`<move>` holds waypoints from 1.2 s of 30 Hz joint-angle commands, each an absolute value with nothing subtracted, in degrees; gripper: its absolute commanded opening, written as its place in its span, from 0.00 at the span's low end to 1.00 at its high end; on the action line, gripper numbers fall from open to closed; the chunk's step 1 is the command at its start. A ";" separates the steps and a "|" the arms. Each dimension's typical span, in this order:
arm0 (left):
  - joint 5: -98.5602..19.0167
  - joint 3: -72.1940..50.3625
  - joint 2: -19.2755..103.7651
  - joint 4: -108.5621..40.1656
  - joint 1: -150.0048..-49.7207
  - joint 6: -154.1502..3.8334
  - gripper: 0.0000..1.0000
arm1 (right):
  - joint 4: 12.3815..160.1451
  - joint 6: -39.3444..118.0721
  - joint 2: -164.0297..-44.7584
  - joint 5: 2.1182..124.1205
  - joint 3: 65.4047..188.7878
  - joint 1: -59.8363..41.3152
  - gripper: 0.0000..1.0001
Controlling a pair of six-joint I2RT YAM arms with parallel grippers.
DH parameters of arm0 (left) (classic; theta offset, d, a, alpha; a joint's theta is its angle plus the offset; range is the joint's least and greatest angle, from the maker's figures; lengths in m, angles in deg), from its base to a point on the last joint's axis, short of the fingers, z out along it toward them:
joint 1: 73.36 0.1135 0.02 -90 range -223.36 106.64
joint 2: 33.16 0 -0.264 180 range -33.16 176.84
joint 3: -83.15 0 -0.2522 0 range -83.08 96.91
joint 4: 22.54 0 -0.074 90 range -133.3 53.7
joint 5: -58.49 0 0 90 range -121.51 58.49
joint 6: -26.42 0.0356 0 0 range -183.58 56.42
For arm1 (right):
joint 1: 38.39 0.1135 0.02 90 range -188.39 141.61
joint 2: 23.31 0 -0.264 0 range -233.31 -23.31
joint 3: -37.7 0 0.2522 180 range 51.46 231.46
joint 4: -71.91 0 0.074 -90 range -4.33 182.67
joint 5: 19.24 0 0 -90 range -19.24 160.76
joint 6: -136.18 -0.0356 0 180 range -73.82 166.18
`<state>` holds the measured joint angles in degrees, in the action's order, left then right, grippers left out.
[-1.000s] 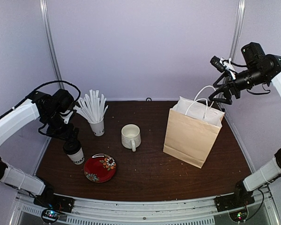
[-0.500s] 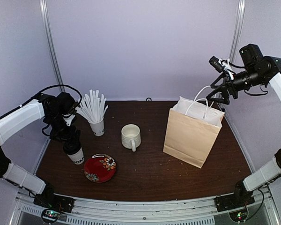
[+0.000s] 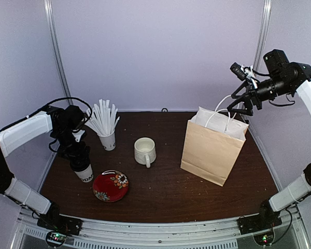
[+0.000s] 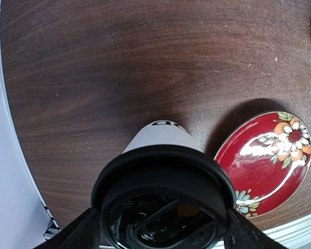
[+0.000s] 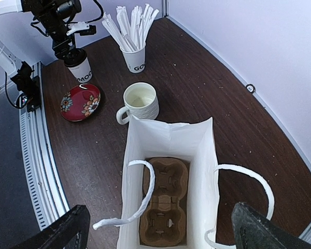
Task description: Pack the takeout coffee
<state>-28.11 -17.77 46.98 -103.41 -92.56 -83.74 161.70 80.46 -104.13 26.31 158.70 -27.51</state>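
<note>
Takeout coffee cup (image 4: pixel 163 142), black lid (image 4: pixel 163 174) on, stands on the dark wood surface (image 4: pixel 119 67) directly beneath the left gripper (image 4: pixel 161 224). The gripper's fingers (image 4: pixel 88 231) flank the lid rim; whether they press it cannot be told. The right gripper (image 5: pixel 160 228), spread wide, hangs above an open paper bag (image 5: pixel 171 137).

Left on worktop (image 3: pixel 160 192): takeout coffee (image 3: pixel 83 168) is flanked by plate (image 3: pixel 110 185) at near right, straw cup (image 3: pixel 108 140) behind. At centre the mug (image 3: pixel 145 151) is set; bag (image 3: pixel 212 150) at right, cup carrier (image 5: pixel 163 207) laid inside.
</note>
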 commanded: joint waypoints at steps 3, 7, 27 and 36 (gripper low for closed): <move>-29.60 -18.22 47.72 -101.96 -91.93 -82.65 0.83 | 160.90 80.71 -104.24 25.14 157.65 -27.84 0.99; -29.26 -17.69 47.70 -102.64 -91.98 -82.73 0.77 | 160.85 80.72 -104.18 25.14 157.31 -27.80 0.99; -34.94 7.95 46.88 -108.92 -109.33 -81.97 0.66 | 157.85 74.57 -104.97 31.08 160.58 -27.84 0.99; -35.72 19.96 61.40 -108.08 -128.19 -77.70 0.65 | 157.22 71.72 -102.86 35.23 159.30 -27.79 0.99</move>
